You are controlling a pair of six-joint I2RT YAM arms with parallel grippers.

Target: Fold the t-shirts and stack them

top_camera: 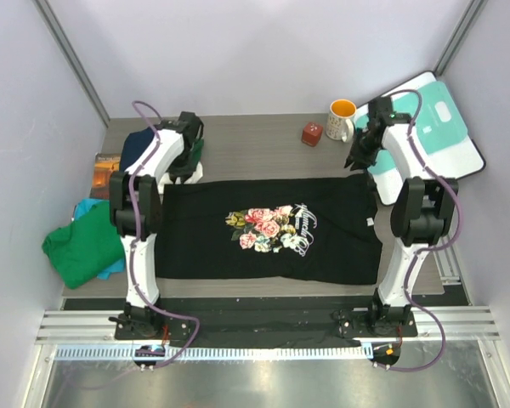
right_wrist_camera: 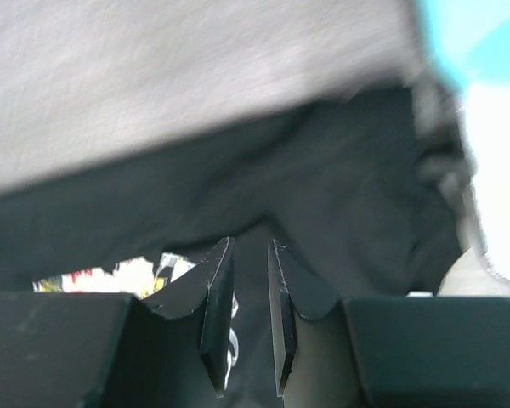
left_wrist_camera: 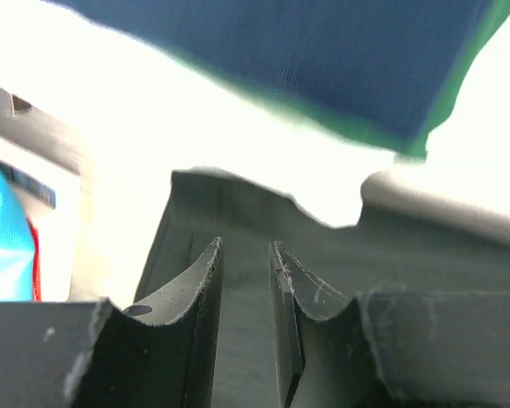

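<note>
Item: black t-shirt (top_camera: 272,255), spread flat. I see left gripper (left_wrist_camera: 245,246) and right gripper (right_wrist_camera: 249,245) slightly parted (gripping nothing).

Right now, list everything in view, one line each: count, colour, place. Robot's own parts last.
black cloth t-shirt with a pink rose print: one, black, spread flat mid-table
green cloth t-shirt: one, green, heaped at the left edge
teal cloth t-shirt: one, teal, partly under the green heap
navy cloth t-shirt: one, navy, far left
small brown picture book: one, brown, beside the navy shirt
white mug with orange inside: one, far right
small red cube: one, red, left of the mug
stiff teal-and-white flat board: one, far right corner
left end effector: one, black, slightly open over black cloth
right end effector: one, black, slightly open over black cloth
</note>
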